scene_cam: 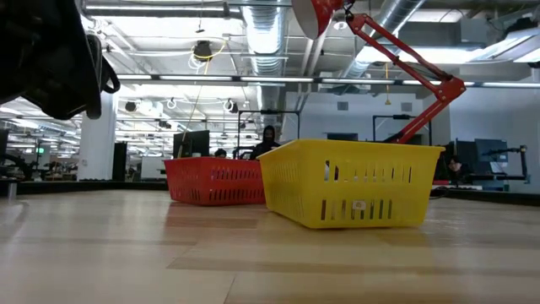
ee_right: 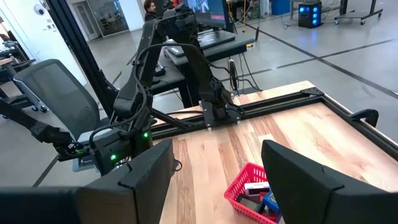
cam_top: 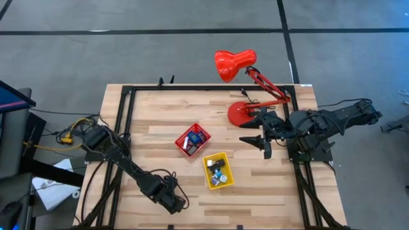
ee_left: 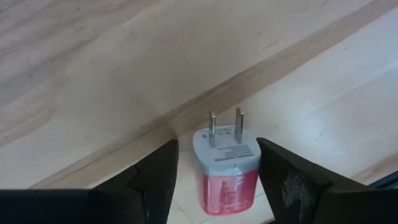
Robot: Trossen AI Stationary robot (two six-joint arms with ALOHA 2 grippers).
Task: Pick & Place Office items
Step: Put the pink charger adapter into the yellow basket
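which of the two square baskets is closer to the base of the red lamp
The red square plastic basket is closer to the red desk lamp's round base. The yellow square plastic basket sits farther from it, toward the table's front edge.

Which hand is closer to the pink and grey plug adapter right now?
Left. The left hand is open with the small pink and grey plug adapter between its fingers at the table's near edge. The right hand is raised beside the red lamp base, far across the table.

Plug adapter (ee_left: 226, 167) between left end effector (ee_left: 217, 180) fingers — on table (ee_left: 124, 74)
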